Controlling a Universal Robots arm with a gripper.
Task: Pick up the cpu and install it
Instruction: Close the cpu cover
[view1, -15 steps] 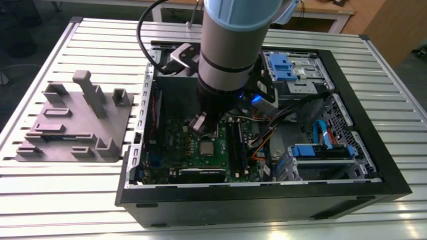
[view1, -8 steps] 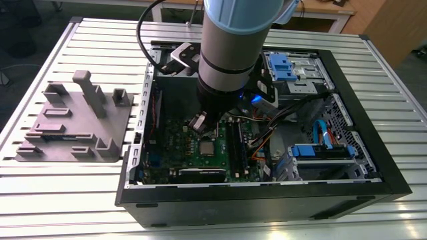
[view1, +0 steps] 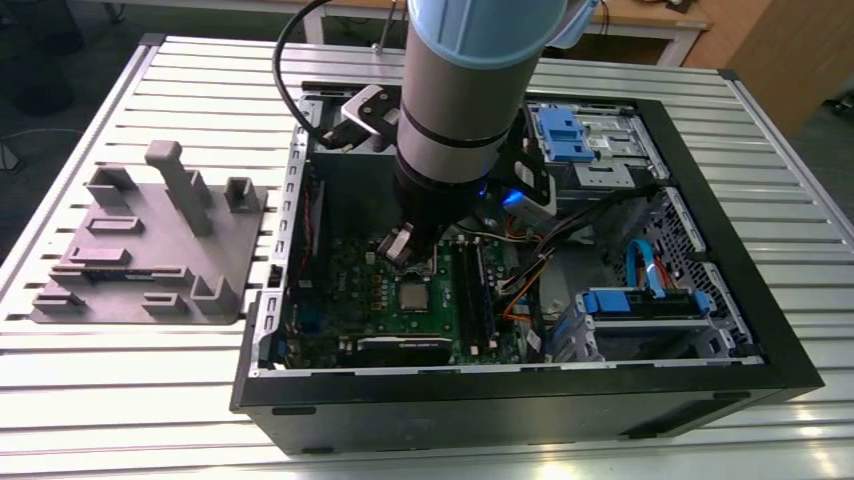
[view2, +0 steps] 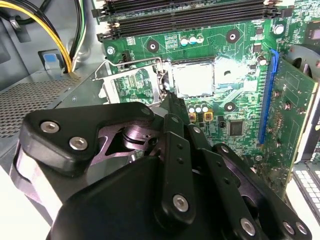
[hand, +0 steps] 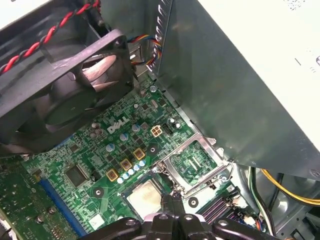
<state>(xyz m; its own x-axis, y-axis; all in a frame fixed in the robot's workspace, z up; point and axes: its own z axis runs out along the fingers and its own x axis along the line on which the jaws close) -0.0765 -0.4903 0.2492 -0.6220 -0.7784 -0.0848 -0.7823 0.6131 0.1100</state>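
The cpu, a small silvery square, lies flat in its socket on the green motherboard. Both wrist views show the cpu seated there, with the metal retention frame swung open beside it. My gripper hangs inside the case just above the socket. Its black fingers are shut together with nothing visible between them, and the tip sits at the socket edge between the cpu and the open frame, close to the wire lever.
The black computer case lies open on a slatted metal table. A case fan and the grey power supply wall stand close by. Memory slots, an expansion card and loose cables surround the socket. A grey fixture lies at the exterior view's left.
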